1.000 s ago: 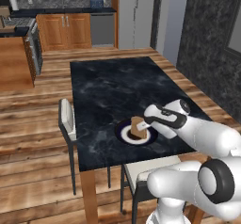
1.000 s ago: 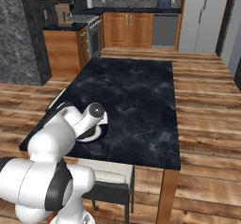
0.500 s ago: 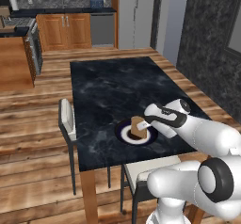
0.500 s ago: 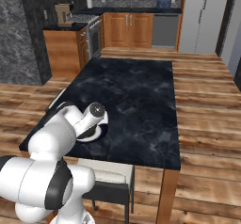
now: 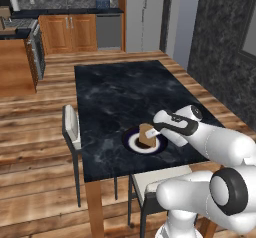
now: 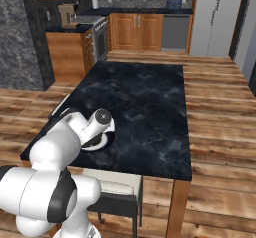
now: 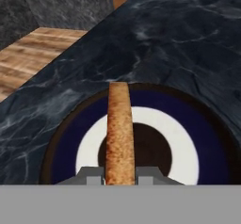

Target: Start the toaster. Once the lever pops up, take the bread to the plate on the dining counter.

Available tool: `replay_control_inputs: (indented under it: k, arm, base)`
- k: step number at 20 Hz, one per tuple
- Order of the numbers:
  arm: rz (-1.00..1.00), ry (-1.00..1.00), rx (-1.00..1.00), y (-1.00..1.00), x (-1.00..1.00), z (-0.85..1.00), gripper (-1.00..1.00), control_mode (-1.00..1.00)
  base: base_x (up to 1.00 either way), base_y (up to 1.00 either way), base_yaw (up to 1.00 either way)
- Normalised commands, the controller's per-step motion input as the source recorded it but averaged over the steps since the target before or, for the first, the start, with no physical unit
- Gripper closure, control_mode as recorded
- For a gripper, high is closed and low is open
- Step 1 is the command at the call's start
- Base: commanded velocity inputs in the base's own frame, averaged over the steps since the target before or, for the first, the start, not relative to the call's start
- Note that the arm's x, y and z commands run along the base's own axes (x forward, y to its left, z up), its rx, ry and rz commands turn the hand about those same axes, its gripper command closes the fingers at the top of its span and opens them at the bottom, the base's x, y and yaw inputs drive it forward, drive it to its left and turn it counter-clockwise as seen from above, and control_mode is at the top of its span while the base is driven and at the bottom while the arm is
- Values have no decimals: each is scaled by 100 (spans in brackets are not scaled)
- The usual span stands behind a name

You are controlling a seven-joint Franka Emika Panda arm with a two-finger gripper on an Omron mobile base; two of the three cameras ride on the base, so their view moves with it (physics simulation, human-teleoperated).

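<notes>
A: Holding the bread (image 7: pixel 118 133) edge-on, the tool (image 7: pixel 119 173) pinches the slice between its two fingers (image 7: pixel 90 175), right over the plate (image 7: pixel 197 124).

B: Bread touching the plate?

A: Cannot tell. From the left base view the bread (image 5: pixel 145 135) sits over the white middle of the plate (image 5: pixel 131 143), tilted up, the tool (image 5: pixel 153 130) at its right side. Contact under it is hidden.

B: Plate location?

A: On the desk (image 5: pixel 115 92), near its front edge, about midway along it as that view sees it. Dark rim, white ring, dark spot in the centre under the slice.

B: Right base view?

A: The arm covers most of it. A sliver of the plate (image 6: pixel 102 143) shows under the wrist, near the front edge of the desk (image 6: pixel 150 102).

B: Around the desk?

A: One chair (image 5: pixel 71 130) at its left side, another chair (image 5: pixel 155 177) tucked at the front. Wood floor (image 5: pixel 40 182) all around. Fridge (image 5: pixel 142 12) and wooden cabinets (image 5: pixel 67 32) at the back wall.
</notes>
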Motion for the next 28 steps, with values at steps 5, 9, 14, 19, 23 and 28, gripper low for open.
replay_control_inputs:
  k: [5, 9, 14, 19, 23, 28]
  arm:
    - [0, 0, 0, 0, 0, 0, 100, -100]
    - [0, 0, 0, 0, 0, 0, 100, -100]
    - [0, 0, 0, 0, 0, 0, -100, -100]
    - [0, 0, 0, 0, 0, 0, -100, -100]
    - [0, 0, 0, 0, 0, 0, -100, -100]
    - [0, 0, 0, 0, 0, 0, -100, -100]
  base:
    - [0, 0, 0]
    - [0, 0, 0]
    - [0, 0, 0]
    - [0, 0, 0]
    - [0, 0, 0]
    - [0, 0, 0]
